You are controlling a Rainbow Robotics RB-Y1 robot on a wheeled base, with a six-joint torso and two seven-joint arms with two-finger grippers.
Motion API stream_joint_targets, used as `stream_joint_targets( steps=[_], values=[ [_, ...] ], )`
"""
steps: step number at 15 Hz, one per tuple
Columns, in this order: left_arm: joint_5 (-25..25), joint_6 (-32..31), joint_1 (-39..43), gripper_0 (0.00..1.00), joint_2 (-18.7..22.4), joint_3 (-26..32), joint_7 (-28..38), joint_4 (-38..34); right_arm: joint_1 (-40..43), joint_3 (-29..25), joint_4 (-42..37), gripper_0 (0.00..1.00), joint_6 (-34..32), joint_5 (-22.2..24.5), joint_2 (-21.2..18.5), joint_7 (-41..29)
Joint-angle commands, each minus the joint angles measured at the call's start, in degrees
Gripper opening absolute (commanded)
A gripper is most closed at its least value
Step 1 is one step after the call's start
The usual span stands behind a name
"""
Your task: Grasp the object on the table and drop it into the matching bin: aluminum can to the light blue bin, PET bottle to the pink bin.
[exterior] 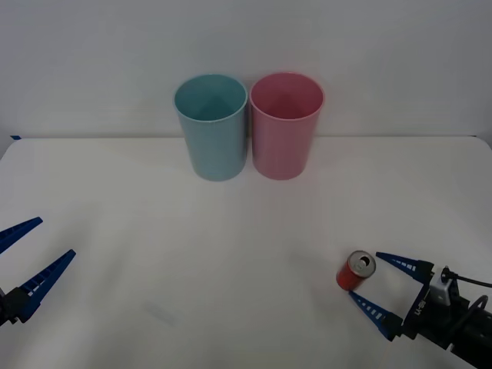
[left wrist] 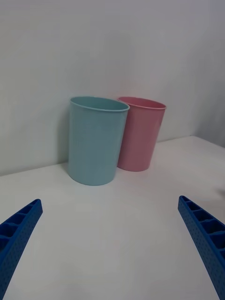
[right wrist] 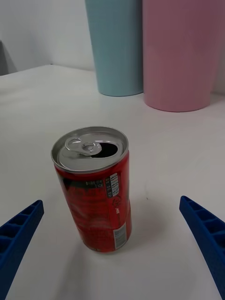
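A small red aluminum can point(exterior: 355, 270) point(right wrist: 96, 193) with a silver top stands upright on the white table point(exterior: 231, 254) at the front right. My right gripper point(exterior: 370, 278) point(right wrist: 112, 243) is open just to the right and front of the can, its blue fingers point(exterior: 403, 264) spread to either side and not touching it. The light blue bin point(exterior: 211, 127) point(right wrist: 116, 44) point(left wrist: 96, 139) and the pink bin point(exterior: 285, 124) point(right wrist: 183, 51) point(left wrist: 139, 132) stand side by side at the back centre. My left gripper point(exterior: 21, 257) point(left wrist: 112, 248) waits open at the front left.
A plain white wall rises behind the bins. The table's far edge point(exterior: 115, 138) runs just behind them. Bare tabletop lies between the can and the bins.
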Motion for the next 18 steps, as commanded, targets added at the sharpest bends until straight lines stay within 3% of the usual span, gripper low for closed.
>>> stream_joint_targets(
  steps=[1,12,14,15,16,18],
  values=[
    [0.0,0.0,0.0,1.00,0.0,0.0,0.0,0.0,-0.9,1.7,0.0,1.00,2.6,-0.1,1.0,0.8],
    [0.0,0.0,0.0,1.00,0.0,0.0,0.0,0.0,-2.6,5.2,0.0,1.00,7.4,-0.2,2.7,2.0],
    [0.0,0.0,0.0,1.00,0.0,0.0,0.0,0.0,-2.6,5.2,0.0,0.19,7.4,-0.4,2.7,2.2],
    [0.0,0.0,0.0,1.00,0.0,0.0,0.0,0.0,-2.6,5.2,0.0,0.05,7.4,-0.7,2.7,2.2],
    [0.0,0.0,0.0,1.00,0.0,0.0,0.0,0.0,-2.6,5.2,0.0,0.00,7.4,-0.8,2.7,2.3],
    [0.0,0.0,0.0,1.00,0.0,0.0,0.0,0.0,-2.6,5.3,0.0,0.00,7.4,-1.0,2.7,2.2]
  ],
)
